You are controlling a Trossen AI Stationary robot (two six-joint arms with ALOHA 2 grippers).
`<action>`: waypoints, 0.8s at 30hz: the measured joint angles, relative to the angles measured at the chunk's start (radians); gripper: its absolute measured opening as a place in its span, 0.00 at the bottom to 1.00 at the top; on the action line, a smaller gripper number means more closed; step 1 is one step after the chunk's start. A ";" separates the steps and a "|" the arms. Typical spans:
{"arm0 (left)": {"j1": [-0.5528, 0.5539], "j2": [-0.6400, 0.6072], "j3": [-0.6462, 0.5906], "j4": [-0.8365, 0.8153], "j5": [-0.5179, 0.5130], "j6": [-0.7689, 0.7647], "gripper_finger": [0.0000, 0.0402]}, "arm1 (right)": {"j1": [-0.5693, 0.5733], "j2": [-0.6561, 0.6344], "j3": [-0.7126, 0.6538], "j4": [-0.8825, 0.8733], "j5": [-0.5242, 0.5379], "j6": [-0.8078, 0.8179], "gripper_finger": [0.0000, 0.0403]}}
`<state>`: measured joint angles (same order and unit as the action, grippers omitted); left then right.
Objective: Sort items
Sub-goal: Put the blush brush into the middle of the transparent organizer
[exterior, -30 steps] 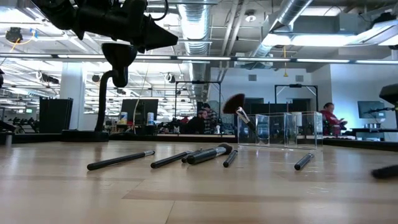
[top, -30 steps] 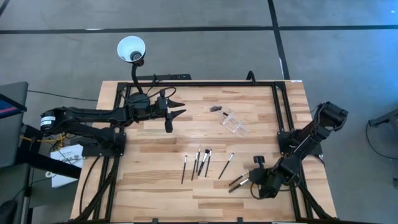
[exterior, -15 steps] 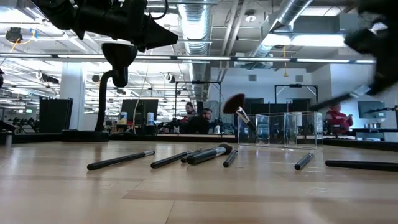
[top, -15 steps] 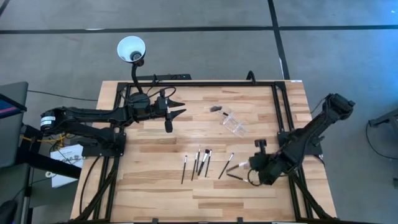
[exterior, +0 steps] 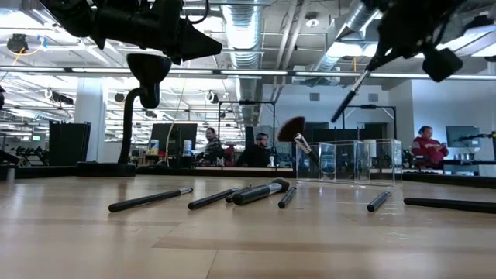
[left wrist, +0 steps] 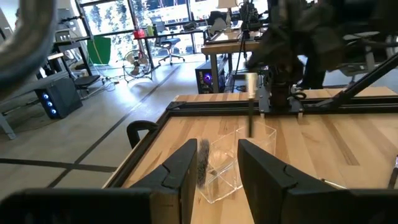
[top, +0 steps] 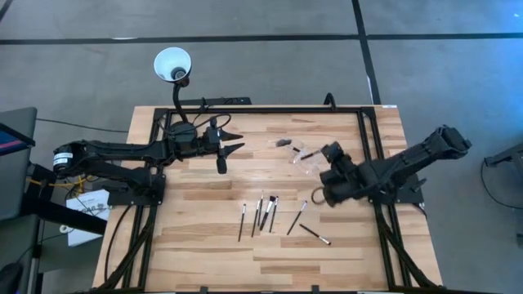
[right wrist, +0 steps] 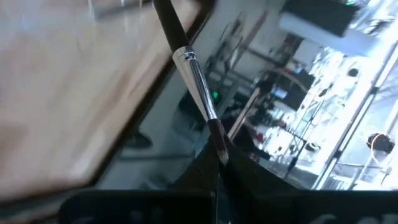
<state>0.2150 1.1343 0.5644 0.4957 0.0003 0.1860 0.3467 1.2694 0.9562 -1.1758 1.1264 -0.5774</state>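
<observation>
Now, step in hand: we judge this as the carry; one brush (exterior: 350,94) is up off the bench (top: 204,245) and on its way to the clear holder (exterior: 346,162).
Right gripper: the right gripper (top: 325,153) is clamped shut on that brush, which hangs slanted in the air in the low view, its lower end above the holder; in the right wrist view its silvery ferrule runs out from between the closed fingers (right wrist: 205,168).
Left gripper: the left gripper (top: 237,142) waits above the far left part of the bench, near the lamp (top: 172,64), its fingers part way apart and holding nothing.
Brushes: six brushes lie on the near middle of the bench, five in a loose row (top: 260,214) and a sixth (top: 315,236) apart on the right.
Holder: it already has the fan brush (exterior: 294,133) leaning at its side.
Next move: we think the carried brush must be brought over the holder's open top, tipped nearer upright, lowered in and only then let go.
Risk: we expect a slanted brush could catch the rim or nudge the light holder.
</observation>
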 joint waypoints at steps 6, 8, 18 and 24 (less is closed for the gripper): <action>0.000 0.000 0.000 0.000 0.000 0.000 0.28 | -0.124 0.022 0.000 0.023 -0.061 -0.176 0.00; 0.000 0.000 0.000 0.000 0.000 0.000 0.28 | -0.151 0.032 0.000 0.056 -0.129 -0.208 0.00; 0.000 0.000 -0.012 0.000 0.000 -0.006 0.28 | -0.225 0.128 0.000 0.207 -0.316 -0.148 0.00; 0.000 0.000 -0.026 -0.001 0.000 -0.008 0.28 | -0.262 0.201 0.000 0.271 -0.315 -0.034 0.05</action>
<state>0.2150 1.1343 0.5388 0.4948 0.0006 0.1779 0.0849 1.4706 0.9562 -0.9047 0.8111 -0.6117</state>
